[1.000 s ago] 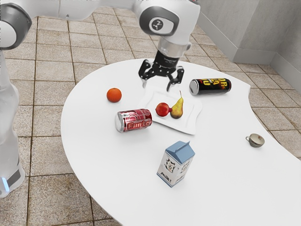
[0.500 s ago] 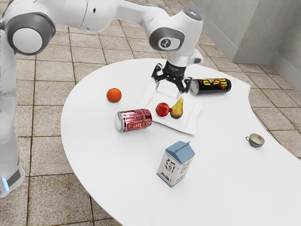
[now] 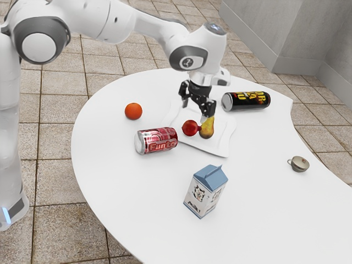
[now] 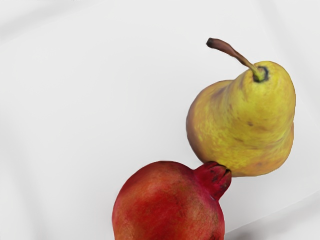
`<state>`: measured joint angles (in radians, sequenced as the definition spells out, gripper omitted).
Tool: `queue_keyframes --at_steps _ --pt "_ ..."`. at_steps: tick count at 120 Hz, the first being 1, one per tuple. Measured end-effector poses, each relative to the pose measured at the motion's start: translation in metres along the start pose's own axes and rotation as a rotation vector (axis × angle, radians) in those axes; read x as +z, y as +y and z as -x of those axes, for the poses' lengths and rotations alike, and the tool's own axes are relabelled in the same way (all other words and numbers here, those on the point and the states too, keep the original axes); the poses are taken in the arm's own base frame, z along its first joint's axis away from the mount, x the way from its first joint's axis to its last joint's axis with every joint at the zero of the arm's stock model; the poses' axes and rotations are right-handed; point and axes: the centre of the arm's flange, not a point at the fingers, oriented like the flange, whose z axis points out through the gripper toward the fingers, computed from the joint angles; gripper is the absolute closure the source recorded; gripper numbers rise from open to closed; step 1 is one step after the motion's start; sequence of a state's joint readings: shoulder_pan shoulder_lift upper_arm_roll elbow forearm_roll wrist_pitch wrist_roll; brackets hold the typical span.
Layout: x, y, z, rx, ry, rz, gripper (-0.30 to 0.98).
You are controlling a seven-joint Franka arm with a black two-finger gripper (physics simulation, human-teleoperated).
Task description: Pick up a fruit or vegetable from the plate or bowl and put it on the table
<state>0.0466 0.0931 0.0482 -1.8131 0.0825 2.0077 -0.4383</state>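
Observation:
Wide open, the gripper [image 3: 195,113] hangs low over the back part of the white plate [image 3: 221,144], just above and behind the fruit in the exterior view. On the plate lie a red pomegranate [image 3: 190,128] and a yellow-brown pear [image 3: 207,130], whose top is partly hidden by a fingertip. In the wrist view, the pear [image 4: 245,125] has its stem raised, and the crown of the pomegranate [image 4: 170,205] reaches its lower side. Nothing is held.
An orange [image 3: 133,111] and a red can [image 3: 156,141] lie toward the exterior view's left. A black can [image 3: 246,101] lies behind the plate's right side, a milk carton [image 3: 205,191] stands in front, and a small cup [image 3: 298,164] sits farther right.
My hand has moved toward the exterior view's right, come down closer to the fruit and turned. The fruit and plate have stayed put.

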Motion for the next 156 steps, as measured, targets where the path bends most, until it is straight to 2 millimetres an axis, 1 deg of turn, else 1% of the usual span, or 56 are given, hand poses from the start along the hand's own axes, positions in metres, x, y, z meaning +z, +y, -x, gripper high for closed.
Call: queue_keyframes --at_steps 12,23,42,62,103,121,156 --pt "0.008 -0.007 -0.005 0.039 0.004 0.004 0.0" --pt "0.012 -0.004 -0.004 0.087 0.011 0.01 0.0" --pt "0.028 -0.003 0.005 0.15 0.003 0.017 0.0" --pt "0.041 -0.001 0.006 0.193 0.005 0.028 0.0" --pt "0.049 -0.001 0.0 0.25 0.038 0.041 0.0" --pt "0.064 -0.003 0.006 0.261 0.023 0.047 0.0" --pt "0.076 -0.003 0.004 0.282 0.03 0.051 0.01"
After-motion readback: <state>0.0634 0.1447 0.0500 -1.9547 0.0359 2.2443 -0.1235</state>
